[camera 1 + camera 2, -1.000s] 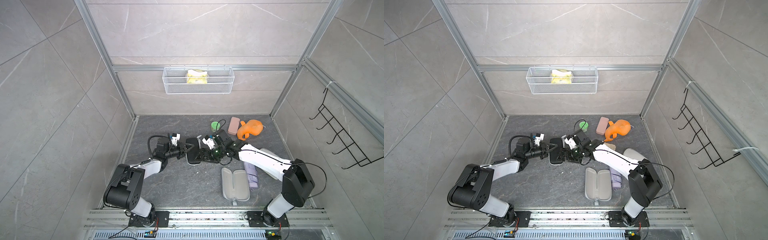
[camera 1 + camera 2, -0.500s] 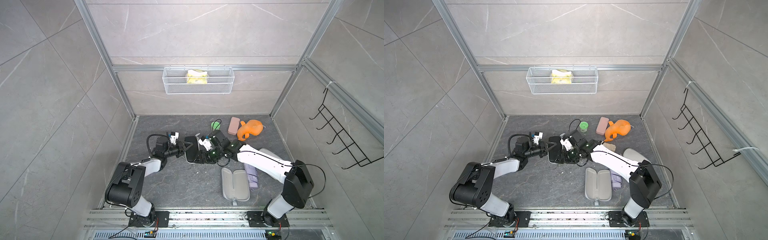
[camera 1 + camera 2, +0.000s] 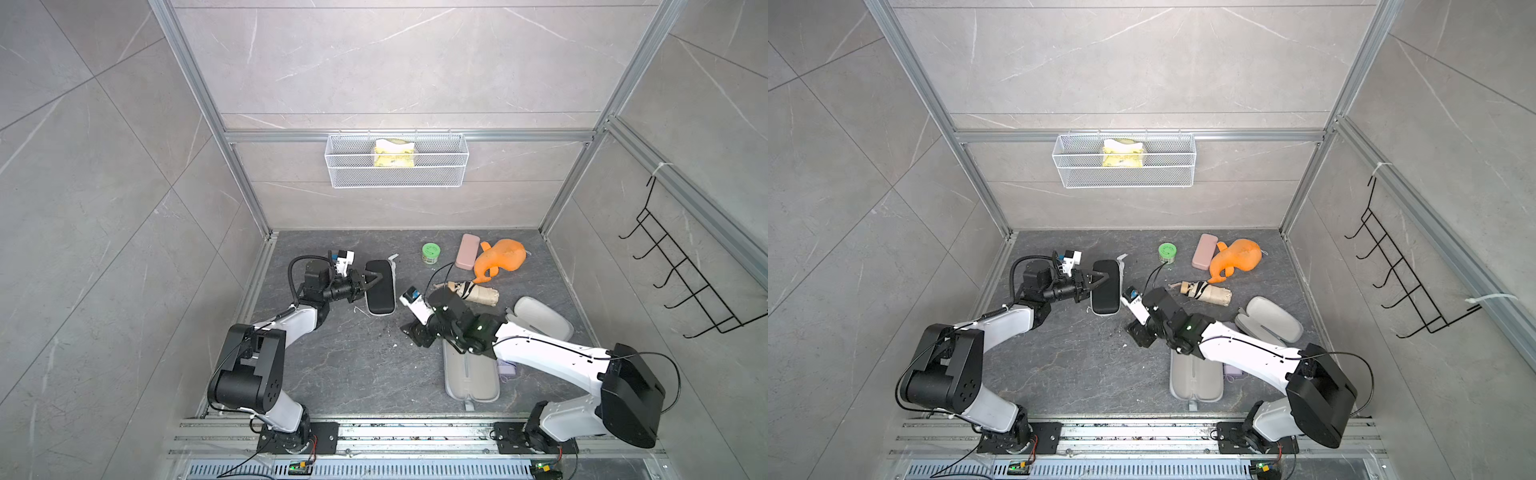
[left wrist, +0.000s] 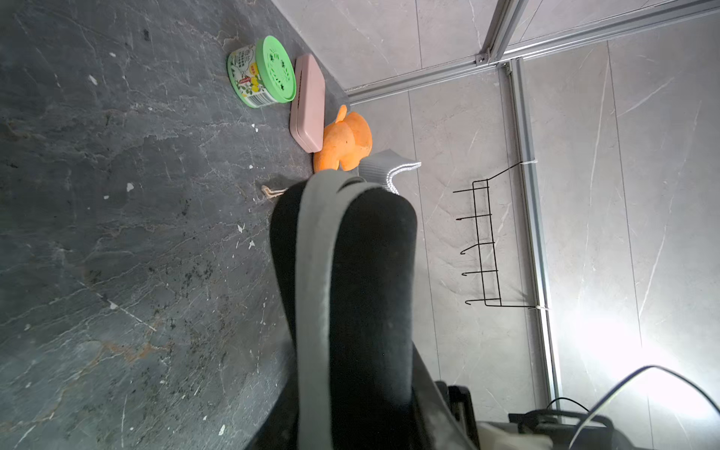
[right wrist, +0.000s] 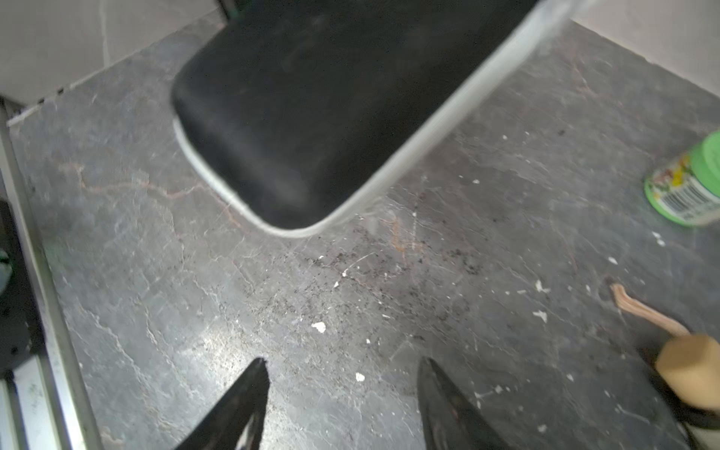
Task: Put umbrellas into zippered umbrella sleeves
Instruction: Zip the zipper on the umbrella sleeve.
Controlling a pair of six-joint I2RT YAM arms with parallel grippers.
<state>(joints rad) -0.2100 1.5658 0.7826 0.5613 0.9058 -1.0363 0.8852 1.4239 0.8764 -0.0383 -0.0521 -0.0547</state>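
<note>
My left gripper [image 3: 371, 277] is shut on the long side of the black zippered umbrella sleeve [image 3: 380, 287], which also shows in the other top view [image 3: 1105, 286]. In the left wrist view the black sleeve [image 4: 370, 292] fills the middle, with its grey zip band facing me. My right gripper [image 3: 417, 332] hangs open over bare floor, a short way from the sleeve; its open tips [image 5: 343, 366] hold nothing. The beige umbrella [image 3: 473, 293] lies behind the right arm. A pale open sleeve [image 3: 471, 376] lies in front, and another sleeve [image 3: 540, 318] at the right.
A green tin [image 3: 431, 252], a pink case [image 3: 467, 251] and an orange plush toy [image 3: 500, 262] stand at the back. A lilac piece [image 3: 507, 368] peeks out under the right arm. A wire basket [image 3: 397, 160] hangs on the back wall and a hook rack [image 3: 681, 282] on the right wall.
My right gripper has barely moved from its place and its jaws have narrowed clearly. The left gripper keeps its hold; the sleeve shifted slightly backward.
</note>
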